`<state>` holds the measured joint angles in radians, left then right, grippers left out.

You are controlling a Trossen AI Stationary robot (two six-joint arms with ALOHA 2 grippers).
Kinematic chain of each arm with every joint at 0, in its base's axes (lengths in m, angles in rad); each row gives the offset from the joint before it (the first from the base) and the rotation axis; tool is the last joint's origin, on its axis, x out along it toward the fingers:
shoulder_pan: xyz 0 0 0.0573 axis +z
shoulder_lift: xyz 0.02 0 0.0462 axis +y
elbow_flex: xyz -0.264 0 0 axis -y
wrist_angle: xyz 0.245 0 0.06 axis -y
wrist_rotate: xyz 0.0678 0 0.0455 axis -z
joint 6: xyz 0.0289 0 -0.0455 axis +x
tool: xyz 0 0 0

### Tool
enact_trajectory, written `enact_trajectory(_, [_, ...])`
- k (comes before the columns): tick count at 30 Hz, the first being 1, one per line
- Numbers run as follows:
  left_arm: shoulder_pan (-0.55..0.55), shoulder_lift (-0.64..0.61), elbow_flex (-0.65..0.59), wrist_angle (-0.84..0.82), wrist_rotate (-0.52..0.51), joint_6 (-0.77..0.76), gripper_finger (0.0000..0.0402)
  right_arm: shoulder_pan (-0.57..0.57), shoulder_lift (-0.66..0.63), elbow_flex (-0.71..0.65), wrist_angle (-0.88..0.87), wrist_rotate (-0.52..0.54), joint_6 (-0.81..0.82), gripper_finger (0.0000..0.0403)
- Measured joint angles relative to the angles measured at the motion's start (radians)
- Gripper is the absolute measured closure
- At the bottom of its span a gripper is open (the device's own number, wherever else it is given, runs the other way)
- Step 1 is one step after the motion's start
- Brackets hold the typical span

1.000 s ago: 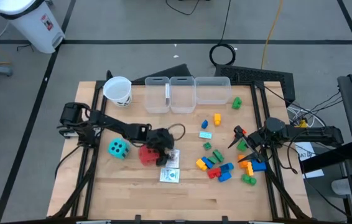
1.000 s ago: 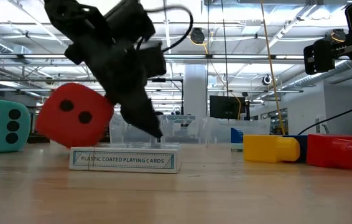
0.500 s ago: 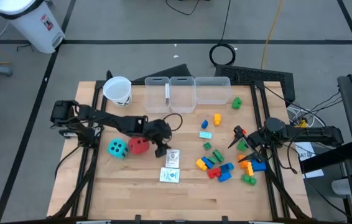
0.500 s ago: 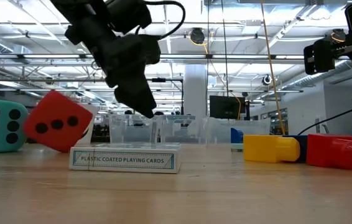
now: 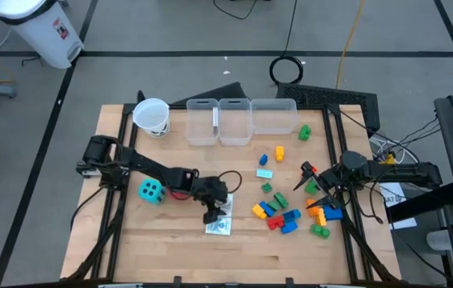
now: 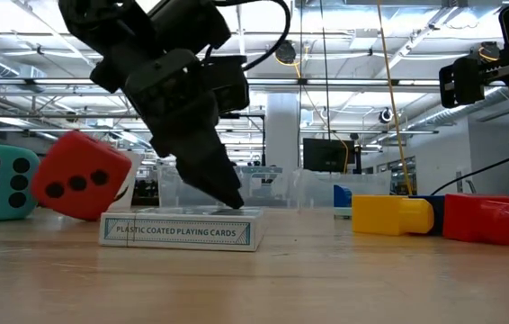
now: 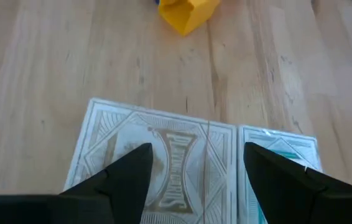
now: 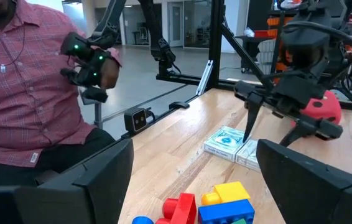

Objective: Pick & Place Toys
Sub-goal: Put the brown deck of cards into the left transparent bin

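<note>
Two white card packs lie flat side by side on the table. My left gripper is open and slants down over one pack, with a fingertip on each side of its printed middle. The other pack lies beside it. The red die rests tilted on the table behind my left arm, next to the teal die. Small coloured bricks lie scattered at the right. My right gripper waits open and level at the right edge. My left gripper has its fingertips right at the top face of the card pack, slanting down from the table's left. I cannot tell whether they touch it. The pack lies flat on the table.
Three clear bins and a white paper cup stand along the far edge. Loose bricks lie between the bins and the brick heap. A yellow brick lies beyond the packs. A person in a plaid shirt sits beside the table.
The red die has tumbled toward the teal die, turned another face forward, and come to rest tilted. My left gripper drew back toward the far left, then came down toward the near edge over the card packs, its fingers staying apart.
</note>
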<state>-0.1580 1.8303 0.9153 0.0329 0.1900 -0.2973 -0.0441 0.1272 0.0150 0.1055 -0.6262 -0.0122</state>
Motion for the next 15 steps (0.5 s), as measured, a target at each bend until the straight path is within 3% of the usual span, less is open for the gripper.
enact_trajectory(4, [0.011, -0.028, 0.000, -0.081, -0.127, 0.083, 0.0140, 0.000, 0.000, 0.000, 0.000, 0.000, 0.000, 0.0088])
enact_trajectory(11, [0.041, -0.087, 0.091, -0.361, -0.550, 0.252, 0.0140, 0.000, 0.000, 0.000, 0.000, 0.000, 0.000, 0.0089])
enact_trajectory(15, [0.042, -0.098, 0.180, -0.441, -0.632, 0.377, 0.0140, 0.000, 0.000, 0.000, 0.001, 0.000, 0.000, 0.0088])
